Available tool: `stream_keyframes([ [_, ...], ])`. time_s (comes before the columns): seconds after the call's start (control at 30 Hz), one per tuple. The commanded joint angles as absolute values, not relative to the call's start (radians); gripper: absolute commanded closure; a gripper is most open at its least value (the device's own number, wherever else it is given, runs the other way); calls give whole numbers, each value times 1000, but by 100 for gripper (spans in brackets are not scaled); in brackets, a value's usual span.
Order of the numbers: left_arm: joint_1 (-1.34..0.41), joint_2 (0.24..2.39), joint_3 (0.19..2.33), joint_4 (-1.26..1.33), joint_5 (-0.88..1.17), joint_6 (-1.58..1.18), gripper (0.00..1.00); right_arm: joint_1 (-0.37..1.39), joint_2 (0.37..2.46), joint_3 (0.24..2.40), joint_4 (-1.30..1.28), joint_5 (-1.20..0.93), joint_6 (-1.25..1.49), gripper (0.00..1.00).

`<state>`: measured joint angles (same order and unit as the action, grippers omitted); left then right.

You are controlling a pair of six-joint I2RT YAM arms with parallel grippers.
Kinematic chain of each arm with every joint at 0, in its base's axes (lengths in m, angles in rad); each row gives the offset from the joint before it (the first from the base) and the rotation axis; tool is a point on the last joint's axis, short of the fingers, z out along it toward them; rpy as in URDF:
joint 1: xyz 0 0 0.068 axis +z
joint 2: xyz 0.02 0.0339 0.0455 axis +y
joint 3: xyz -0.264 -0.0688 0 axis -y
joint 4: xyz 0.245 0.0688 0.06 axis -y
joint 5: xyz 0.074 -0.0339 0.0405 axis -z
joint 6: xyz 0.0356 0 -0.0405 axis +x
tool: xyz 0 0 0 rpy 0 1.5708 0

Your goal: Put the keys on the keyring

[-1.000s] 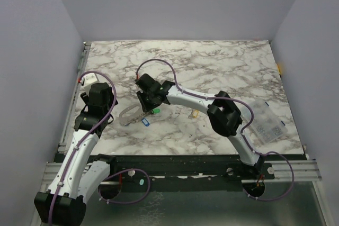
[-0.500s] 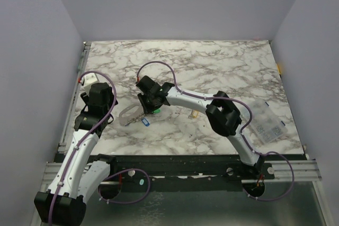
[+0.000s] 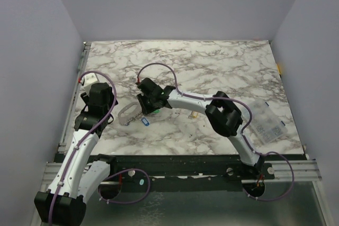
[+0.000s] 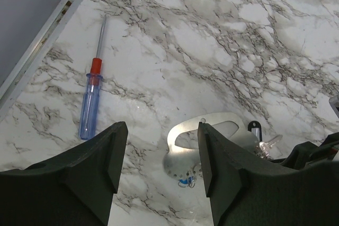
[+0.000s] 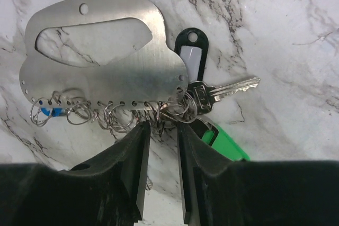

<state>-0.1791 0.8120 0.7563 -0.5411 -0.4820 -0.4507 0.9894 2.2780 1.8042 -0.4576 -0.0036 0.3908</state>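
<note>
The right gripper (image 5: 160,129) is low over the marble table (image 5: 296,35). Its two fingers are only a narrow slit apart. The tips are at a tangle of wire rings (image 5: 114,115), and I cannot tell whether they pinch one.

The rings hang from a row of small holes along the lower edge of one flat metal plate (image 5: 106,72). This plate is the keyring, and its long axis runs left to right in the right wrist view.

At the right end of the plate lies one silver key (image 5: 228,88), its blade pointing right and a little up, away from the plate. Beside it one black tag (image 5: 189,51) points up. One green tag (image 5: 225,142) slants down to the right, partly under the right finger. One small blue piece (image 5: 50,112) sits at the left end of the rings.

In the top view one yellow key (image 3: 194,114) lies alone, well apart from the plate.

The left gripper (image 4: 161,130) hangs with its jaws wide and holds nothing. One screwdriver (image 4: 91,101) lies to its left.
</note>
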Motion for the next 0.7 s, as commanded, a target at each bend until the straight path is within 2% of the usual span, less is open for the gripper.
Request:
stream_keyframes([
  [0.0,-184,812,749,-548,-502,-446,39,997,2248,1710,-291,33,355,64],
  [0.13,-184,815,749,-549,-503,-447,39,997,2264,1723,-293,-8,335,65],
  [0.27,-184,817,749,-549,-504,-446,39,998,2185,1620,-158,-133,303,64],
  [0.5,-183,835,757,-548,-446,-417,36,999,2013,1412,166,-526,213,56],
  [0.67,-184,848,753,-527,-323,-393,32,997,1805,1255,295,-522,158,48],
])
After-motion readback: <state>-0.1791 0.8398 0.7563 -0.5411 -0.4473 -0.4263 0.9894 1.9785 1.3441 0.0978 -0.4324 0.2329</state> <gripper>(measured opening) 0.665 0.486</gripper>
